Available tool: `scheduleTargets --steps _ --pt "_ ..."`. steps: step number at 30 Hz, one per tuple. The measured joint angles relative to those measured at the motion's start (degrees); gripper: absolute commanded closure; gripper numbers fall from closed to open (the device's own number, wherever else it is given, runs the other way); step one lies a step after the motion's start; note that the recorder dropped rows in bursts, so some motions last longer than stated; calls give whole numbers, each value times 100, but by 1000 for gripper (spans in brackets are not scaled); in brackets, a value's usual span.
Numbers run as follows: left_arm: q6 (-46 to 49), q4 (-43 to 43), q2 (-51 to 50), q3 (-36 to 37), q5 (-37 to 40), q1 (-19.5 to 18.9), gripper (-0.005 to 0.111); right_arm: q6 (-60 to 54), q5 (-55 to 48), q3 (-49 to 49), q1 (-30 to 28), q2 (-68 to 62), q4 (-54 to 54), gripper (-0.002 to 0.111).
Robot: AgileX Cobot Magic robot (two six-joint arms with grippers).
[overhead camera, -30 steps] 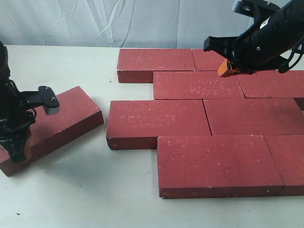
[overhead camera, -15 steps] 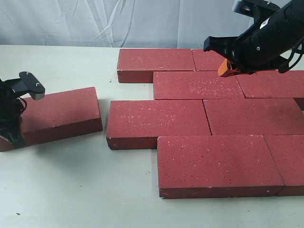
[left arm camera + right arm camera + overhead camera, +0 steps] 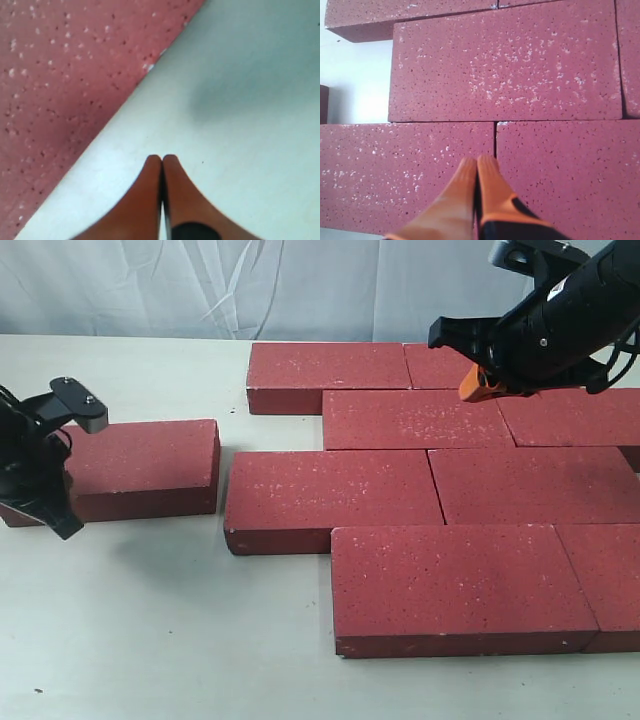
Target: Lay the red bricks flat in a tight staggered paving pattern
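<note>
Several red bricks lie flat in staggered rows on the right half of the table. One loose red brick lies flat to their left, parallel to the rows, a narrow gap from the third-row brick. My left gripper is shut and empty at that loose brick's near left end. In the left wrist view its tips are over bare table beside the brick's edge. My right gripper hangs shut and empty above the back rows, its tips over a joint between two bricks.
The pale table shows bare at the front left and at the back left. A wrinkled white backdrop closes off the far side. The paved rows run off the right edge of the exterior view.
The loose brick has swung from a diagonal to parallel with the rows and slid closer to them. My left arm moved up along its left end. The right arm has not moved.
</note>
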State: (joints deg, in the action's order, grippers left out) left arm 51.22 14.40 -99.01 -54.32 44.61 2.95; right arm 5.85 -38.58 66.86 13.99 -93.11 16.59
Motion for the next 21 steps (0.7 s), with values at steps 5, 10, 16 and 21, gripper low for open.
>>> scheduleTargets --steps 5,10,16,21 --pt "341 239 0 0 -135 0 107 0 0 0 0 0 0 109" --pt "406 306 -162 0 -408 0 107 0 0 0 0 0 0 109" --pt "442 342 -433 0 -892 0 107 0 0 0 0 0 0 109" --pt "442 342 -560 0 -1311 0 107 -20 0 0 0 0 0 109"
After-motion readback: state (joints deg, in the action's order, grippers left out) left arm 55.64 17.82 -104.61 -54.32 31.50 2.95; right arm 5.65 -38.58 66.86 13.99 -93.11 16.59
